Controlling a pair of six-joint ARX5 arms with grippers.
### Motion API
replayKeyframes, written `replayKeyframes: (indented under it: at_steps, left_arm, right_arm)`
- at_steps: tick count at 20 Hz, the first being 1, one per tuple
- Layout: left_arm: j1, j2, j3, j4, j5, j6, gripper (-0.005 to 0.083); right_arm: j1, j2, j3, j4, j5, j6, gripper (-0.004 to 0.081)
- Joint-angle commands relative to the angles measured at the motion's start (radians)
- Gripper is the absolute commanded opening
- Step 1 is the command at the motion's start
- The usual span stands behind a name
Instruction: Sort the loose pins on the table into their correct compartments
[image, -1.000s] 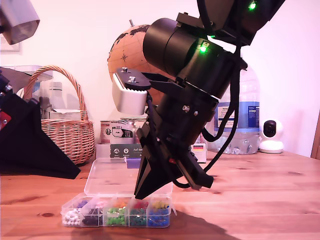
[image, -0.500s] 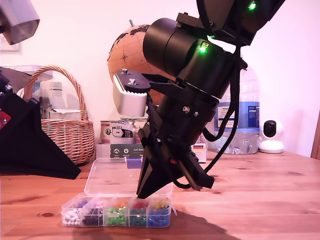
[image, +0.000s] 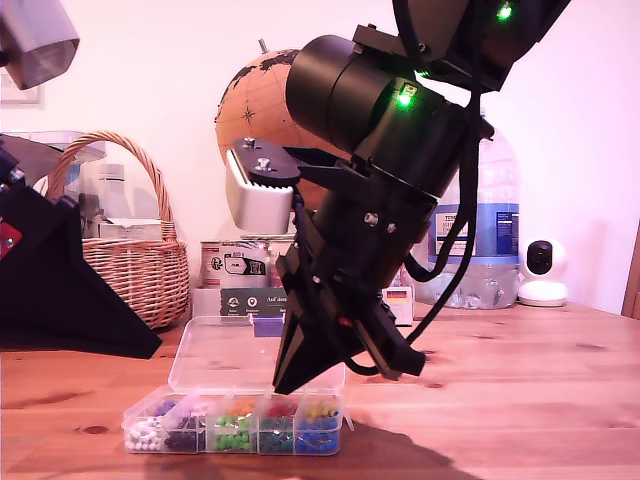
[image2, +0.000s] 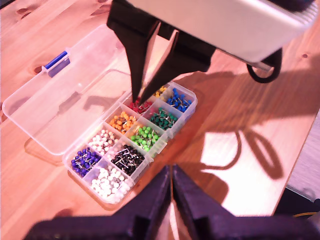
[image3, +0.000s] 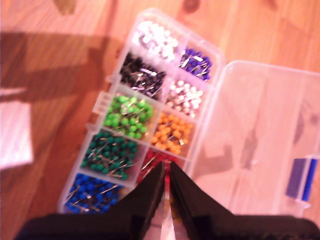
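Box (image: 235, 425) on surface (image: 520, 400), near front edge, toward exterior view's left; lid (image: 225, 355) open, lying flat behind compartments (image2: 131, 145). Compartments in two rows, pins (image3: 122, 117) inside each. My second hand (image3: 166, 175) directly above box, tips over compartment in row next to lid, one section from box end. My first hand (image2: 171, 181) higher, set back from box. Basket (image: 130, 250) behind box at exterior view's left; globe (image: 255, 110) behind arm; bottle (image: 490, 235) and small camera (image: 543, 272) at back, exterior view's right.
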Motion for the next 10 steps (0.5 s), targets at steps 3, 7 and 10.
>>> replayKeyframes:
  at_steps: [3, 7, 10]
  left_arm:
    - [0.004, 0.008, -0.022, 0.004, 0.005, -0.002, -0.0024]
    - [0.004, 0.008, -0.022, 0.004, 0.005, -0.002, -0.0024]
    - [0.004, 0.008, -0.022, 0.004, 0.005, -0.002, -0.0024]
  right_arm:
    - [-0.002, 0.0, 0.008, 0.009, 0.0, 0.002, 0.0061]
    - [-0.001, 0.0, 0.008, 0.008, 0.0, 0.005, 0.0071]
    - [-0.002, -0.006, 0.008, 0.007, 0.0, 0.014, 0.0038]
